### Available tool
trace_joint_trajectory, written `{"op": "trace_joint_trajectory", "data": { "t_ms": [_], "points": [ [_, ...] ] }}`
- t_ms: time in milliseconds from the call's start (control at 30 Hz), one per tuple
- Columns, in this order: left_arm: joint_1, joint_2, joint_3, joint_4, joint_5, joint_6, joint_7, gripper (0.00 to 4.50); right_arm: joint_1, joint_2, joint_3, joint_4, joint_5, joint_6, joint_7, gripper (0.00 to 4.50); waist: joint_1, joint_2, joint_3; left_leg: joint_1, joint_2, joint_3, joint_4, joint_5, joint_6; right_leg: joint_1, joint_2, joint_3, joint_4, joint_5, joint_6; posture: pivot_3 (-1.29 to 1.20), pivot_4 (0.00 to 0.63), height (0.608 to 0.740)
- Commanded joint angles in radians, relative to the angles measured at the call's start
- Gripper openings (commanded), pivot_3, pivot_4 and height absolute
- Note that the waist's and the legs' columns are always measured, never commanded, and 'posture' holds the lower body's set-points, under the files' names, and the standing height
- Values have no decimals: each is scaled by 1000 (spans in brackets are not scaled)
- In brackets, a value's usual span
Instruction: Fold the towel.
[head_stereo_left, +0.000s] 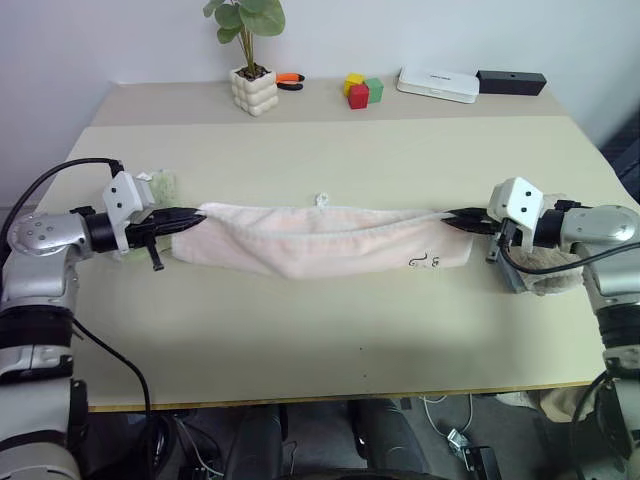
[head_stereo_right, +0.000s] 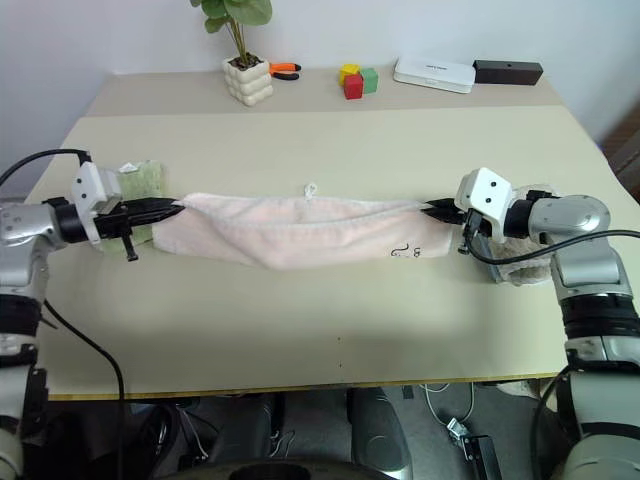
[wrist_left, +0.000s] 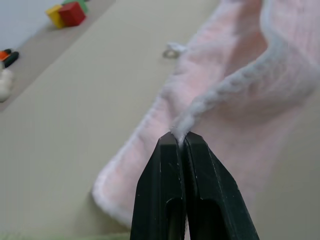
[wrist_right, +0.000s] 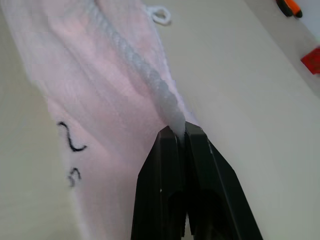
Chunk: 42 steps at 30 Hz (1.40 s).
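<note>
A: Left eye view is showing the towel (head_stereo_left: 320, 240) stretched out as a long pink band across the middle of the tabletop (head_stereo_left: 330, 150), well in front of the potted plant (head_stereo_left: 250, 60); how far along are we judging it?

B: Partway, I am thinking; the cloth is already lying doubled lengthwise, its upper hem pulled taut while the lower part is sagging toward the near edge; the white loop tag (head_stereo_left: 322, 199) is sitting on the side facing the plant, and the dark embroidered mark (head_stereo_left: 425, 262) is lying on the sagging part, to the right of the plant.

A: And the end effectors?

B: The left end effector (head_stereo_left: 190, 215) is clenched on one end of the hem, left of the plant; the right end effector (head_stereo_left: 452, 219) is clenched on the other end, far to its right; the wrist views are showing each pair of black fingers (wrist_left: 175, 165) pinching the fluffy edge tightly.

A: What is remaining?

B: Judging from this, the held edge is not yet laid down flat, and the long band is still needing at least one crosswise fold; the green towel (head_stereo_left: 160, 185) and the beige towel (head_stereo_left: 545, 270) are lying untouched under the arms.
</note>
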Motion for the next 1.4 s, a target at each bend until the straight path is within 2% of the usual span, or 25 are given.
{"op": "trace_joint_trajectory", "data": {
  "t_ms": [33, 233, 400, 867, 967, 1067, 1167, 1200, 1267, 1367, 1400],
  "points": [
    [-93, -23, -5, 120, 33, -56, 28, 0, -85, 18, 3, 133, -66, -116, -70, 31, -1, 0, 0, 0, 0, 0, 0, 0, 0, 0, 0, 0, 0, 0, 0, 0, 150, 740],
    [-196, -56, -20, 332, 99, -188, 78, 0, -163, 42, 47, 320, -170, -270, -161, 31, -4, 0, 0, 0, 0, 0, -1, 0, 0, 0, 0, 0, 0, 0, 0, 0, 150, 740],
    [-241, -75, -31, 449, 148, -249, 116, 0, -202, 73, 58, 406, -208, -316, -218, 31, -7, 0, 0, 0, 0, 0, -1, 0, 0, 0, 0, 0, 0, 0, 0, 0, 150, 740],
    [-275, -124, -31, 586, 213, -230, 269, 0, -220, 98, 94, 517, -297, -385, -339, 31, -8, 0, 0, 0, 0, 0, -1, 0, 0, 0, 0, 0, 0, 0, 0, 0, 150, 740],
    [-288, -128, -14, 594, 199, -204, 280, 933, -217, 112, 76, 513, -269, -384, -321, 905, -14, 0, 0, 0, 0, 0, -1, 0, 0, 0, 0, 0, 1, 0, 0, 0, 150, 740],
    [-290, -136, -9, 588, 195, -211, 284, 2422, -214, 121, 70, 505, -256, -380, -310, 2410, -19, 0, 0, 0, 0, -1, -1, 0, 0, 0, 0, 0, 1, 0, 0, 0, 150, 740],
    [-290, -139, -7, 580, 197, -222, 284, 3855, -208, 122, 69, 492, -247, -381, -298, 3725, -21, 0, 0, 0, 0, -1, -1, 0, 0, 0, 0, 0, 1, 0, 0, 0, 150, 740],
    [-294, -139, -1, 576, 193, -224, 292, 4422, -209, 120, 63, 487, -245, -380, -314, 4303, -22, 0, 0, 0, 0, -1, -1, 0, 0, 0, 0, 0, 1, 0, 0, 0, 150, 740],
    [-312, -137, 21, 561, 178, -209, 322, 4472, -217, 116, 36, 472, -228, -388, -359, 4412, -25, 0, 0, 0, 0, -1, -1, 0, 0, 0, 0, 0, 1, 0, 0, 0, 150, 740],
    [-370, -151, 112, 488, 53, -33, 287, 4472, -238, 153, -83, 399, -68, -241, -360, 4412, -24, 0, 0, 0, 0, -1, -1, 0, 0, 0, 0, 0, 1, 0, 0, 0, 150, 740],
    [-371, -157, 129, 442, 19, 18, 262, 4181, -229, 168, -112, 351, -21, -181, -358, 4122, -25, 0, 0, 0, 0, -2, 0, 0, 0, 0, 0, 0, 1, 0, 0, 0, 150, 740]
  ]
}}
